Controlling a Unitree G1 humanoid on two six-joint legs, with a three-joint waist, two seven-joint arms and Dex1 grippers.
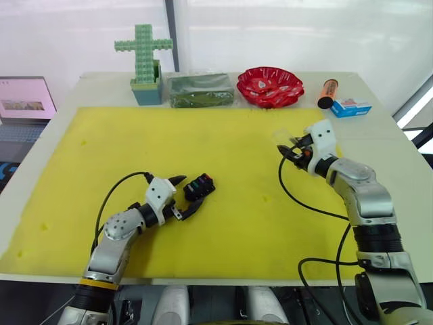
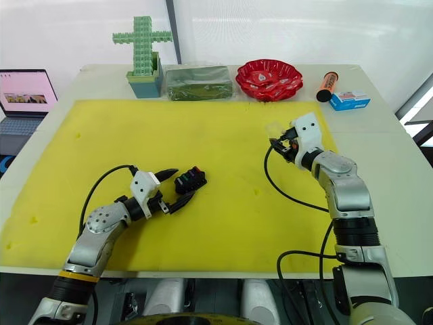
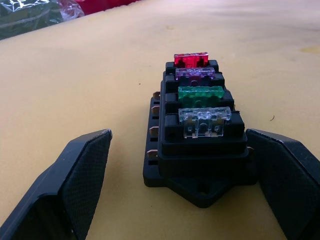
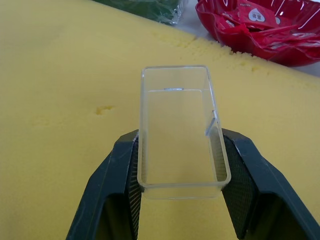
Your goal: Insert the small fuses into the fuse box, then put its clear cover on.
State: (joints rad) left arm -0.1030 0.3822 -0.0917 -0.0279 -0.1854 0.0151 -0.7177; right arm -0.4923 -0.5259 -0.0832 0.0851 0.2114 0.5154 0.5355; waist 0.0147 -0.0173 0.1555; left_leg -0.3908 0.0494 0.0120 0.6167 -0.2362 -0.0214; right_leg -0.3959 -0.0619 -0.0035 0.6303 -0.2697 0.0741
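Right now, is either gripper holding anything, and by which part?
The right gripper pinches the clear cover by its two long side walls. The left gripper is open around the fuse box.

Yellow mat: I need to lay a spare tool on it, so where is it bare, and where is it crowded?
Bare: the yellow mat between the left pincer and the back row, and the middle stretch between the fuse box and the right pincer holding the clear cover. Crowded: the back edge, from green cross to red bowl.

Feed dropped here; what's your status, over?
Left pincer open around fuse box, four fuses seated. Right pincer holds clear cover. Path clear.
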